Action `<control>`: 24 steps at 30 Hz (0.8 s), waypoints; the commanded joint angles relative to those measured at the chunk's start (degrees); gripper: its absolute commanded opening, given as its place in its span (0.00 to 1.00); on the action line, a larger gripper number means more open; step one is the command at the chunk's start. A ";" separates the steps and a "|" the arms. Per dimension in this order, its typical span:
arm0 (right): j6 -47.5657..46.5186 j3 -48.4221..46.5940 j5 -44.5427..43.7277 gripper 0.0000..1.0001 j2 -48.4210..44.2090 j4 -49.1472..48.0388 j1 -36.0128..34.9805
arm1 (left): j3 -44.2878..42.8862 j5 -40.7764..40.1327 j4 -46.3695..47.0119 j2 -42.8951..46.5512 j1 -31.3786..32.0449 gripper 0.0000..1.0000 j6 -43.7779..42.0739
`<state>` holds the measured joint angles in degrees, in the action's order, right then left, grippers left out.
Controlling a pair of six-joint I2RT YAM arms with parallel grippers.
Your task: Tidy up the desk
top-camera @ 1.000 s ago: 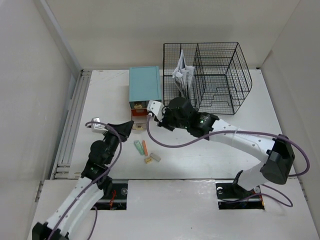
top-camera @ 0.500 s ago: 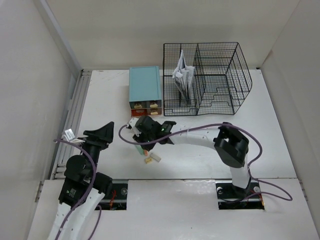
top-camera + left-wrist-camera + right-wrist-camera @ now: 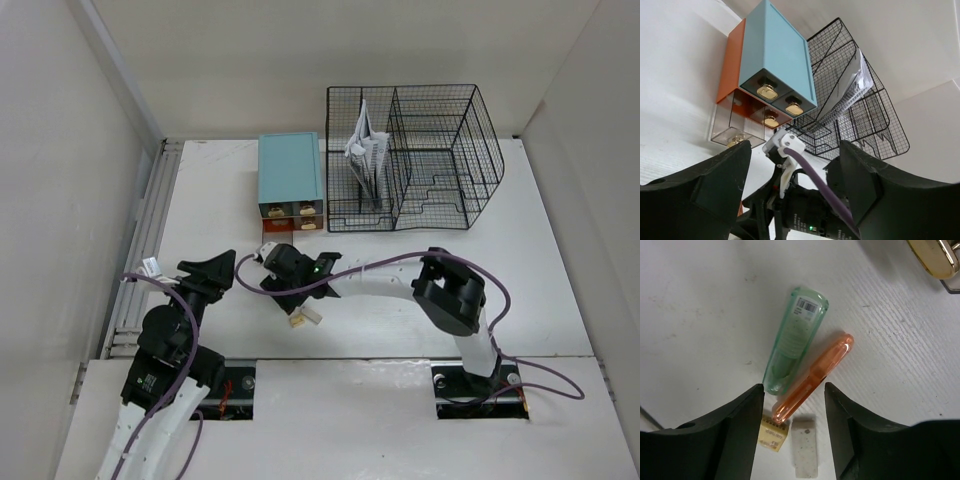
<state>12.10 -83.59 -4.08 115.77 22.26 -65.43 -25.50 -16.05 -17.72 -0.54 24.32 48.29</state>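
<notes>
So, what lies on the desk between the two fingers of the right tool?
In the right wrist view: a green tube and an orange pen side by side, a tan block and a white block.

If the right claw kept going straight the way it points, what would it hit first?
Most likely the orange pen, whose lower end lies in the open gap of the right gripper, with the green tube just beside it on the desk. Depth is hard to judge.

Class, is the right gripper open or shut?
Open: the right gripper has its fingers apart, with the green pen and orange pen lying on the desk between them.
</notes>
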 commanded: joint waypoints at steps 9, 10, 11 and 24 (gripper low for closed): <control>1.61 -3.42 -5.15 0.56 4.20 -0.55 0.13 | -0.34 0.67 0.84 7.13 0.21 0.69 -0.57; 1.09 -3.42 -5.15 0.54 4.81 -0.55 0.13 | -0.34 1.20 0.84 7.13 0.21 0.69 -0.57; 1.09 -3.42 -5.15 0.52 4.82 -0.55 0.13 | -0.34 1.20 0.84 7.13 0.21 0.69 -0.57; -2.95 -0.97 -6.99 0.08 2.28 0.06 0.13 | -0.34 1.20 0.84 7.65 0.21 0.69 -0.57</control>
<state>10.70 -85.27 -9.47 118.89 22.02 -65.28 -25.50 -15.27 -17.89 -0.51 24.34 48.34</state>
